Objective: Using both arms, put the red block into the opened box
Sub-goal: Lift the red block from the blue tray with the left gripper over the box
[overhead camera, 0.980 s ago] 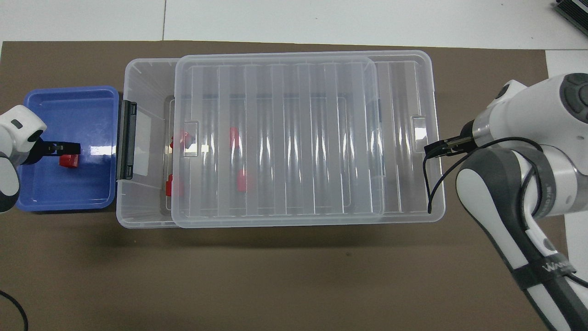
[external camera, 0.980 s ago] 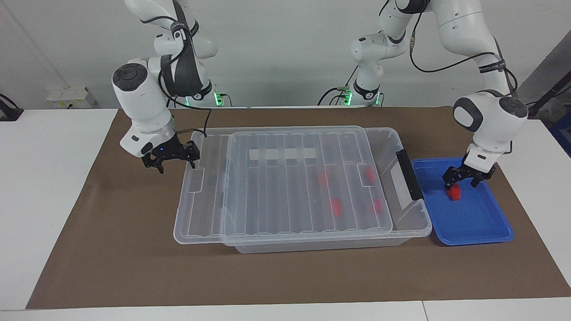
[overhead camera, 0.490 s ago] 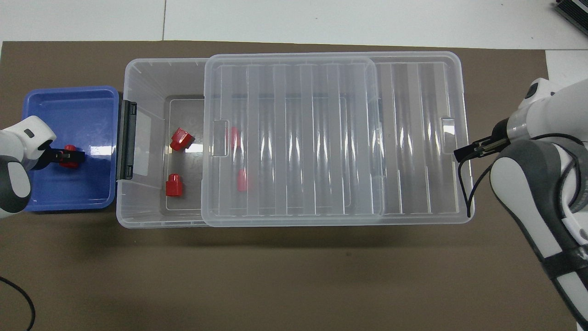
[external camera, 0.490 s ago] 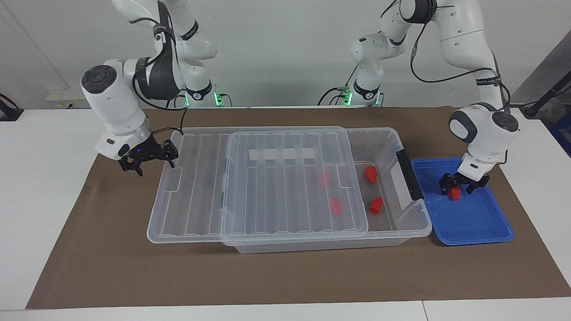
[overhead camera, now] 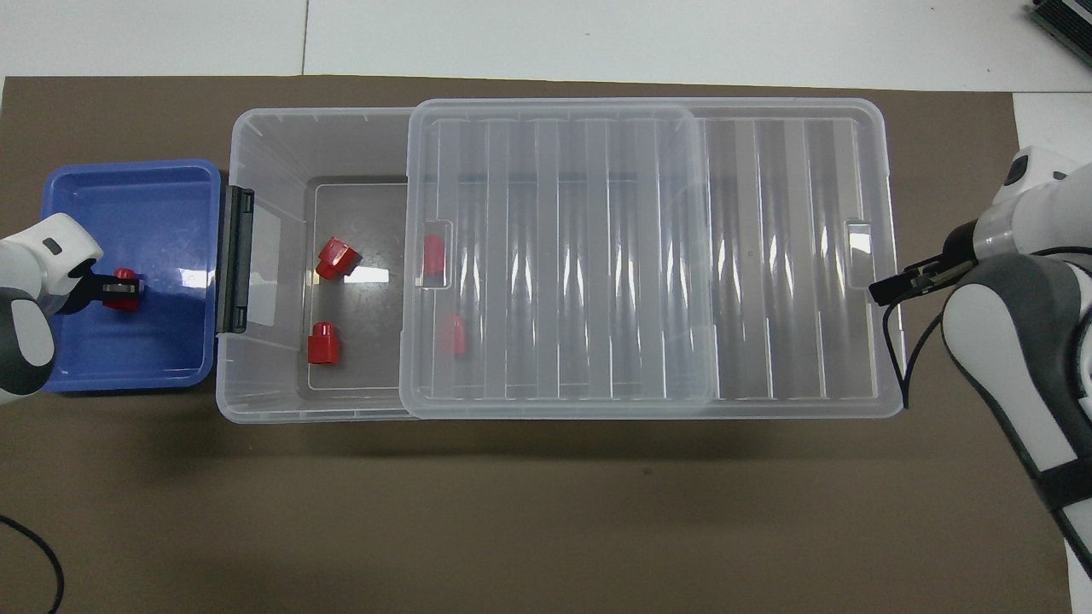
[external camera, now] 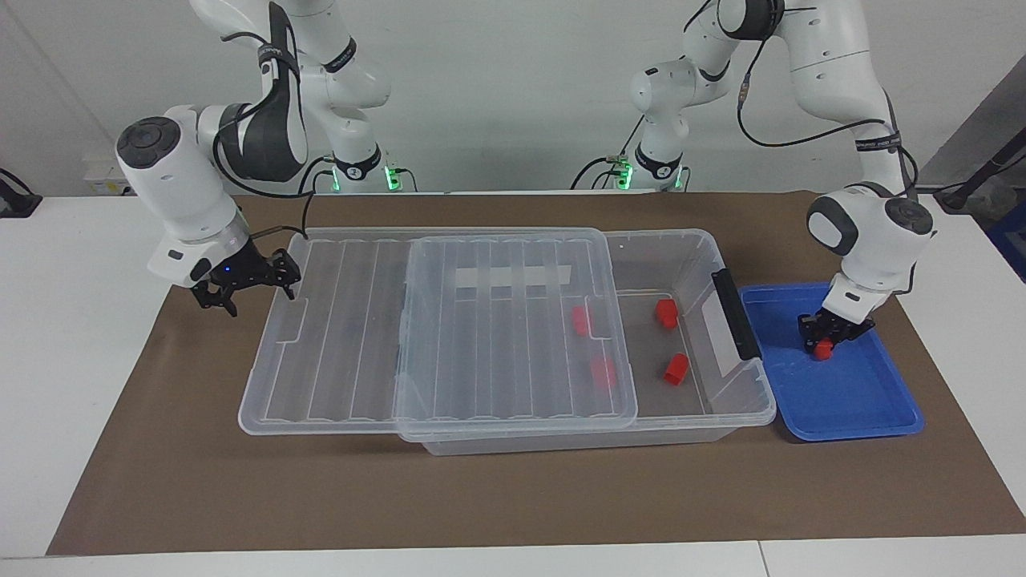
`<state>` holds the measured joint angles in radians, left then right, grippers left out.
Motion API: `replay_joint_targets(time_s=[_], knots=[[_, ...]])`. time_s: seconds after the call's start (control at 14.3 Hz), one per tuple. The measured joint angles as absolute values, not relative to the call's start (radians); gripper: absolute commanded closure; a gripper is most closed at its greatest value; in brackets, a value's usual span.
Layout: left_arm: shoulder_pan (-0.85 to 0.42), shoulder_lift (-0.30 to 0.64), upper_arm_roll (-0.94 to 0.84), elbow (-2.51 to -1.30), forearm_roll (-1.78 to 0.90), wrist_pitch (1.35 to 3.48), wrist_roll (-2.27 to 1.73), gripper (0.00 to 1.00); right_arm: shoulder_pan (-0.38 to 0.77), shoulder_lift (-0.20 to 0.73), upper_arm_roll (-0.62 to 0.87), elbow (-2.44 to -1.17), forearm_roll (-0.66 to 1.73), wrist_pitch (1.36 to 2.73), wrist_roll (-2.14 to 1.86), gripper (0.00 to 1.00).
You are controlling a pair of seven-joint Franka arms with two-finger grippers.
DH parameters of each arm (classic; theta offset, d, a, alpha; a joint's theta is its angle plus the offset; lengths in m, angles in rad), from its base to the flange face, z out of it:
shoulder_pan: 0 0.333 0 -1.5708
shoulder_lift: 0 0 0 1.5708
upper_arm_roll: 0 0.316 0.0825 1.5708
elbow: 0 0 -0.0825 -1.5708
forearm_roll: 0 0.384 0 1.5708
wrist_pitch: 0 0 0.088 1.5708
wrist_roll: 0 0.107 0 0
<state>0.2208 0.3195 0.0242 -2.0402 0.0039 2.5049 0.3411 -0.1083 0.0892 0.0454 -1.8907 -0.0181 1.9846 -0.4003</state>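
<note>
The red block point(external camera: 822, 349) point(overhead camera: 126, 290) lies in the blue tray point(external camera: 866, 401) point(overhead camera: 128, 196), and my left gripper point(external camera: 825, 343) point(overhead camera: 118, 292) is down in the tray, shut on it. The clear box point(external camera: 745, 415) point(overhead camera: 256, 136) stands beside the tray, its end toward the left arm uncovered. Its ribbed lid point(external camera: 337, 336) point(overhead camera: 768, 256) is slid toward the right arm's end and overhangs the box. My right gripper point(external camera: 255, 298) point(overhead camera: 885, 288) is open at the lid's end rim, one finger against it.
Several red blocks lie in the box: two in the uncovered part point(external camera: 665, 312) point(external camera: 676, 369) and two under the lid point(external camera: 581, 319) point(external camera: 603, 373). A dark grey latch point(external camera: 736, 312) sits on the box's end wall beside the tray. A brown mat point(external camera: 513, 497) covers the table.
The lid has slid toward the right arm's end together with my right gripper, uncovering more of the box. My left gripper has come down and shut on the red block.
</note>
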Motion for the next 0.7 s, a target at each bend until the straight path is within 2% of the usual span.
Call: replay_joint_targets(time_s=[0.21, 0.49, 0.7], knots=[[0.220, 0.275, 0.022, -1.956, -0.026, 2.264, 0.315, 1.00, -0.111, 0.089, 0.045, -1.891, -0.019, 1.985, -0.405, 0.00], [0.213, 0.149, -0.004, -1.683, -0.043, 1.764, 0.163, 1.00, -0.125, 0.089, 0.045, -1.891, -0.019, 1.985, -0.428, 0.00], [0.172, 0.099, -0.062, -1.584, -0.059, 1.670, -0.104, 1.00, -0.127, 0.089, 0.045, -1.891, -0.019, 1.985, -0.428, 0.00]])
